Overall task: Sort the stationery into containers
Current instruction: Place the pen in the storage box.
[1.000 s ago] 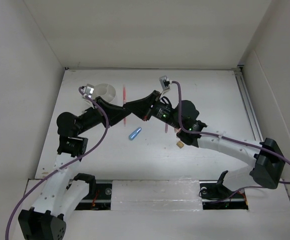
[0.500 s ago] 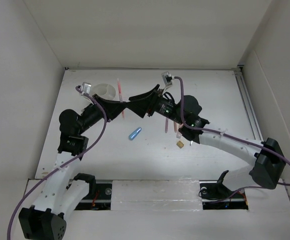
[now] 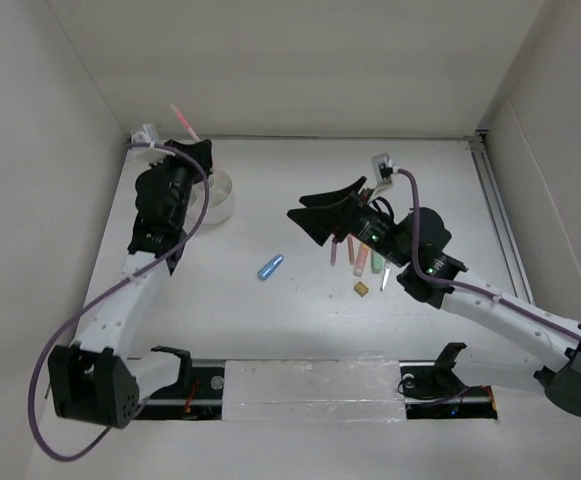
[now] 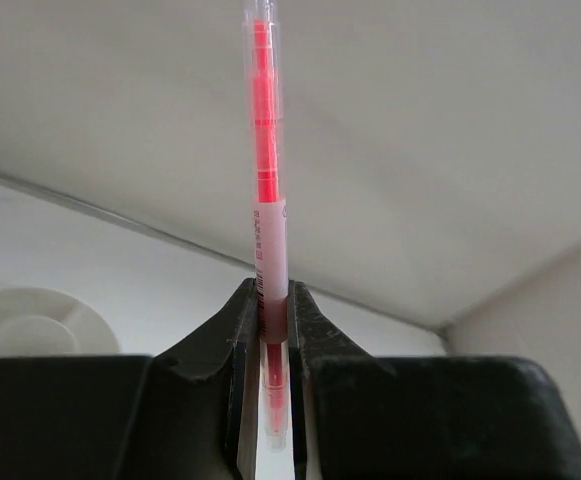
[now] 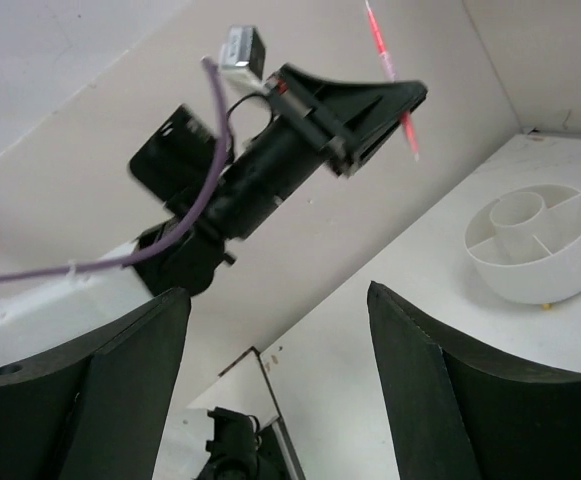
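Observation:
My left gripper (image 4: 273,300) is shut on a thin red pen (image 4: 266,150) that points up toward the back wall; in the top view the gripper (image 3: 192,147) hangs raised at the far left corner, the pen (image 3: 182,121) sticking out above it. The white divided cup (image 3: 218,197) stands just below it, partly covered by the arm. My right gripper (image 3: 300,208) stands open and empty mid-table, facing the cup (image 5: 532,245). A blue capsule (image 3: 270,267), pens and highlighters (image 3: 353,255) and a tan eraser cube (image 3: 360,289) lie on the table.
White walls close in the table at the back and on both sides. A rail (image 3: 495,205) runs along the right edge. The right arm lies across the loose stationery, partly hiding it. The left arm (image 5: 270,160) shows high in the right wrist view.
The right gripper opened and drew back to the right. The left gripper carried the red pen up and left from mid-table to above the cup's far side.

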Available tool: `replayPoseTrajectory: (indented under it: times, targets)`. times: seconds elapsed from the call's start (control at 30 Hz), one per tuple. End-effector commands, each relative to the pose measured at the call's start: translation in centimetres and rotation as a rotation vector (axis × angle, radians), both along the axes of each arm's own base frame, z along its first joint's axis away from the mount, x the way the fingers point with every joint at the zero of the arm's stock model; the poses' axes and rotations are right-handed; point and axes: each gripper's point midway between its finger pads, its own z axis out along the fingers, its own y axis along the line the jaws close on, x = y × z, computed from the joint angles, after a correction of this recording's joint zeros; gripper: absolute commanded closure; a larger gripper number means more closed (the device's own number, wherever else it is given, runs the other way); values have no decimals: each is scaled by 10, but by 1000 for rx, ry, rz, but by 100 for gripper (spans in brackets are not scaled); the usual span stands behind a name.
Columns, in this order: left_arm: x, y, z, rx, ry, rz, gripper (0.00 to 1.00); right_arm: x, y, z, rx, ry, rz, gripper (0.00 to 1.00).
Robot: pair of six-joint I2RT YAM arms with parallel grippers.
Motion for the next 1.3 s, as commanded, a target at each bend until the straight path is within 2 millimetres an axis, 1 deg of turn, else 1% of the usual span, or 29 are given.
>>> replayPoseTrajectory:
  times: [0.0,0.03,0.07,0.1,0.17,0.2,0.23,0.27,0.3,0.37,0.4,0.43,0.47,0.5,0.6,0.67,0.7,0.77,0.83,0.87,0.9,0.93,0.97,1.0,1.03,1.13,1.17,1.2,1.27]
  targets:
    - [39,54,37,88,-99,336,100,-4,-18,-4,-26,-23,-50,22]
    - [49,57,36,110,-99,361,100,-10,-25,0,-16,-31,-51,22]
    - [69,58,22,143,-78,386,100,-11,-29,-4,-29,-28,-62,22]
    - [77,60,25,176,-90,408,100,-13,-31,-10,-39,-20,-62,22]
    - [97,70,11,201,-99,433,100,-20,-39,-7,-31,-27,-62,22]
    - [102,68,9,210,-110,426,100,-22,-42,-10,-35,-23,-62,22]
    - [106,74,-1,219,-102,446,100,-23,-43,-17,-44,-16,-62,22]
    - [109,78,-11,259,-92,468,100,-28,-46,-16,-38,-24,-53,22]
    - [117,78,-21,278,-91,471,100,-27,-45,-21,-46,-18,-53,22]
    - [123,81,-36,321,-75,493,100,-30,-46,-29,-53,-5,-41,22]
    - [127,83,-52,347,-47,505,100,-32,-47,-26,-46,-10,-41,22]
    - [128,85,-50,347,-62,520,100,-34,-48,-31,-52,-8,-32,22]
    - [126,86,-59,364,-50,520,100,-34,-47,-37,-61,-1,-32,22]
    - [125,87,-60,371,-53,522,100,-36,-49,-34,-53,-7,-32,22]
    - [125,90,-67,370,-42,540,100,-40,-48,-40,-55,6,-19,22]
    - [130,86,-81,378,-10,515,100,-42,-50,-37,-48,0,-19,22]
    - [130,84,-81,380,-13,503,100,-41,-50,-43,-58,8,-19,22]
    - [134,83,-96,393,18,497,100,-47,-51,-41,-50,1,-10,22]
    - [137,79,-101,390,21,470,100,-47,-54,-48,-49,4,-18,22]
    - [138,75,-111,405,48,445,100,-48,-56,-45,-42,-2,-19,22]
    - [141,70,-108,408,41,419,100,-50,-58,-44,-33,-10,-19,22]
    - [144,68,-114,415,54,406,100,-50,-58,-51,-44,0,-19,22]
    - [145,66,-112,416,52,397,100,-55,-59,-44,-21,-8,-7,22]
    - [146,65,-116,420,58,387,100,-55,-61,-45,-12,-12,-16,22]
    - [146,64,-116,411,59,386,100,-55,-61,-50,-20,-5,-16,22]
    - [145,64,-121,415,69,383,100,-60,-62,-41,6,-26,-5,22]
    - [145,64,-121,415,69,383,100,-62,-60,-46,-1,-21,4,22]
    - [146,67,-129,432,90,394,100,-62,-60,-46,-1,-21,4,22]
    - [147,69,-134,435,101,401,100,-63,-61,-43,6,-26,4,22]
